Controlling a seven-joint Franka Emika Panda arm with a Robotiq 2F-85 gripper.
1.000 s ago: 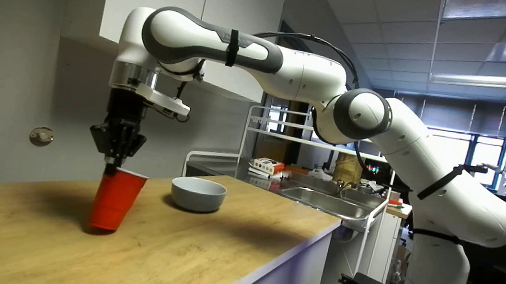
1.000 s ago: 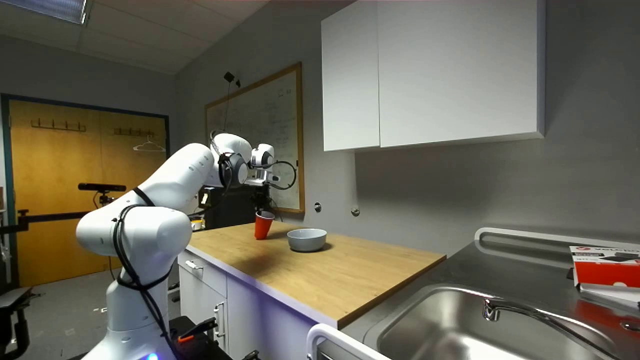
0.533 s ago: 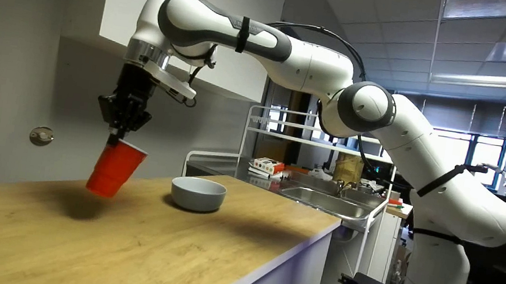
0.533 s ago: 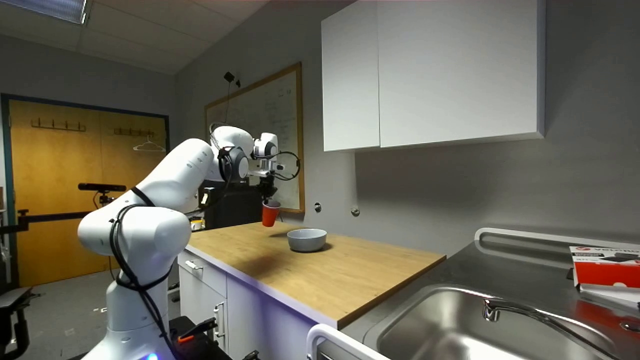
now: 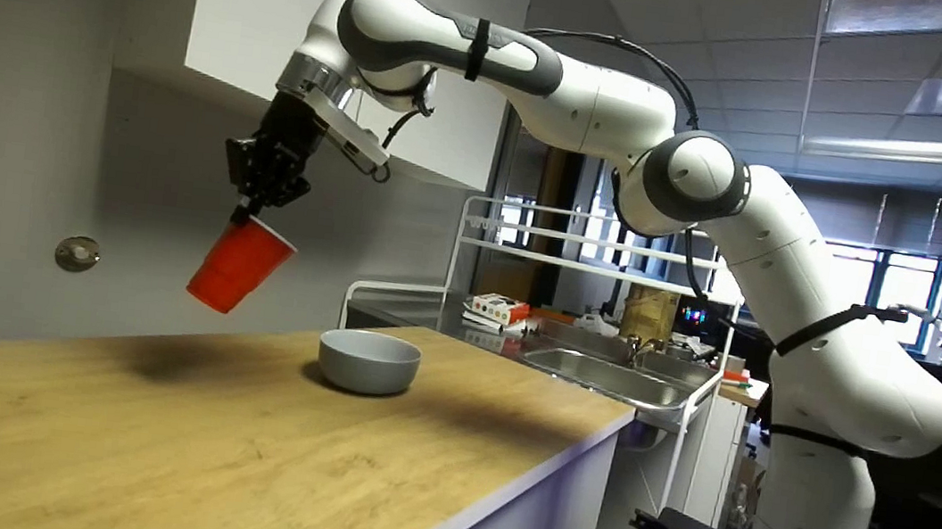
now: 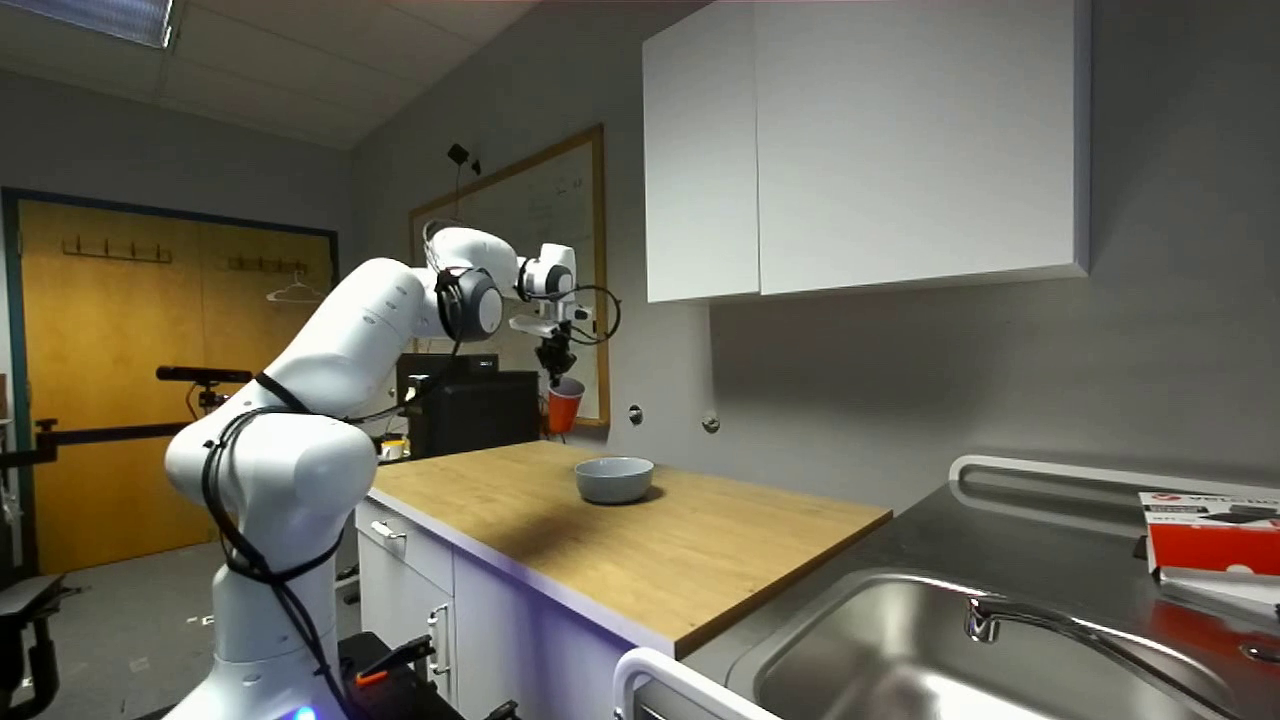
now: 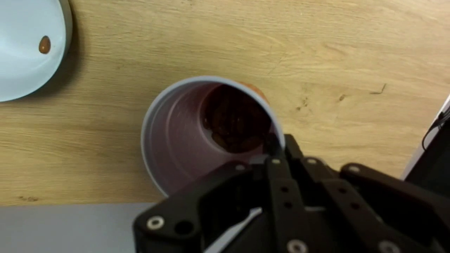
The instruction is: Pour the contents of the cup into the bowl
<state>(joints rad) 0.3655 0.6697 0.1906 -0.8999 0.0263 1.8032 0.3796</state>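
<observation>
The red-orange cup (image 5: 242, 265) hangs tilted in the air above the counter, rim toward the bowl's side; it also shows in an exterior view (image 6: 565, 408). In the wrist view I look into the cup (image 7: 181, 144); dark brown nut-like pieces (image 7: 233, 121) lie at its bottom. My gripper (image 5: 244, 212) is shut on the cup's rim wall, one finger inside and one outside, in the wrist view (image 7: 281, 146). The grey bowl (image 5: 369, 366) stands upright on the counter, apart from and lower than the cup; in the wrist view the bowl (image 7: 21, 70) holds one brown piece (image 7: 44, 45).
The wooden counter (image 5: 232, 451) carries the bowl. White wall cabinets (image 5: 453, 47) hang above and behind the arm. A sink (image 6: 880, 640) with a faucet and a red-white box (image 6: 1210, 540) lie beyond the counter's end. A white rack (image 5: 460, 245) stands near the sink.
The gripper has lifted the cup off the counter and raised it higher. The cup has tilted more and shifted slightly toward the bowl's side. The bowl has not moved.
</observation>
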